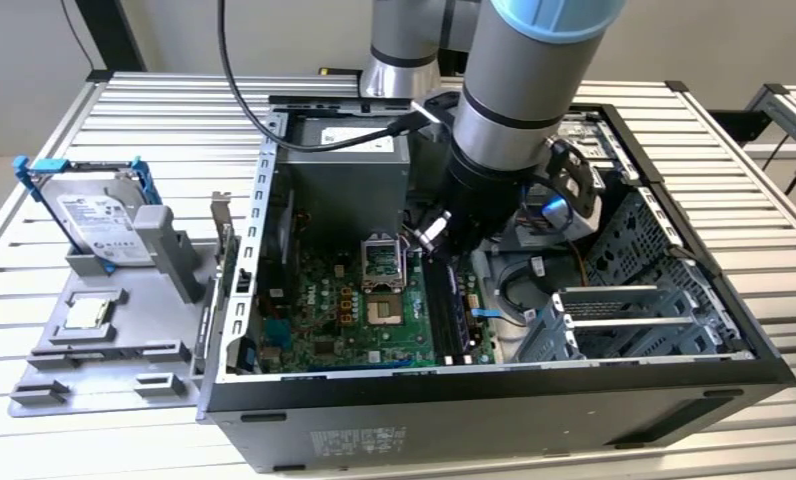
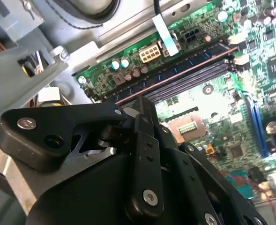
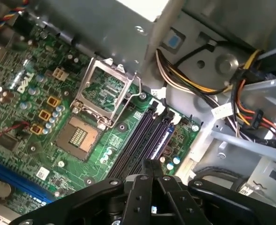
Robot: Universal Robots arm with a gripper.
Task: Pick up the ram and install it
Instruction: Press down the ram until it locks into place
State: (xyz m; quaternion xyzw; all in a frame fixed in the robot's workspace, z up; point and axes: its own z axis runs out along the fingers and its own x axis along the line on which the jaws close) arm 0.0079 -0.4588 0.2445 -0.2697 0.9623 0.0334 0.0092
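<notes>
Clenched hand (image 3: 149, 165) hovers just above the motherboard's black slots (image 3: 140, 140); lettering unreadable.

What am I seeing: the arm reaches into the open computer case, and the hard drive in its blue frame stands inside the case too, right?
Not quite. The arm does reach into the open computer case, but the exterior view shows the hard drive standing outside it, on the grey tray.
</notes>
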